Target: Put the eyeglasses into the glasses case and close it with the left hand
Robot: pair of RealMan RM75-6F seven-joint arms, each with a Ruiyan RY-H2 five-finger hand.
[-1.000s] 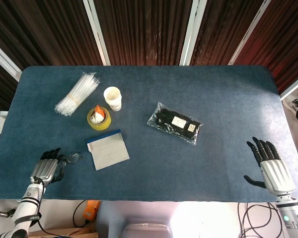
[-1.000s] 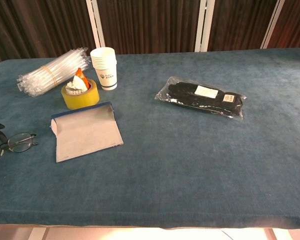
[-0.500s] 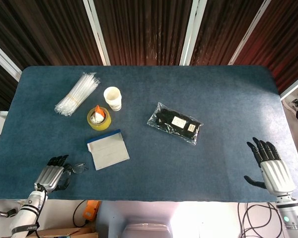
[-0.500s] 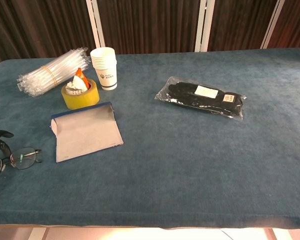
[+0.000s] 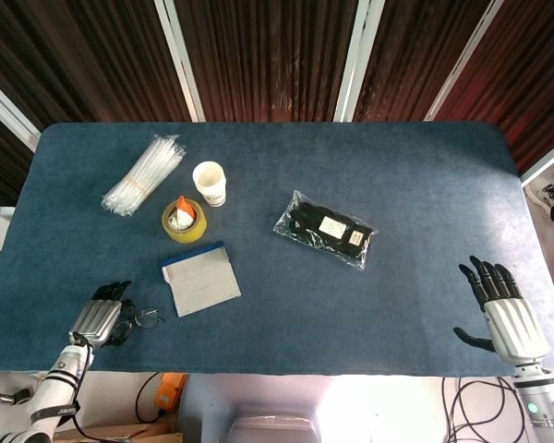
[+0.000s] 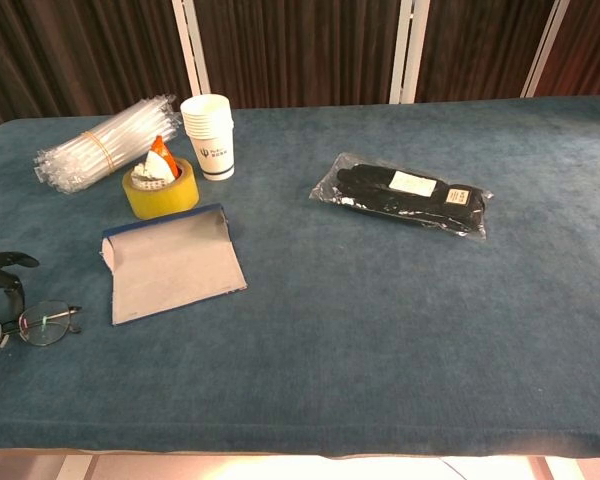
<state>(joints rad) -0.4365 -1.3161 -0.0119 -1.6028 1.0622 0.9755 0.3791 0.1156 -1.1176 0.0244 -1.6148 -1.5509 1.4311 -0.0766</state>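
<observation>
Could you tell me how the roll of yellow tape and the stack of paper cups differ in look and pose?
The tape roll is yellow, low and wide, lying flat with an orange and white packet in its core; the stack of paper cups is white, taller and narrower, standing upright with its mouth open. The cups carry small print; the tape shows none. Both are round and sit close together on the blue table.

eyeglasses (image 6: 28, 327) on front left part of table (image 6: 330, 340), left hand (image 6: 2, 275) fingertips touching them
</observation>
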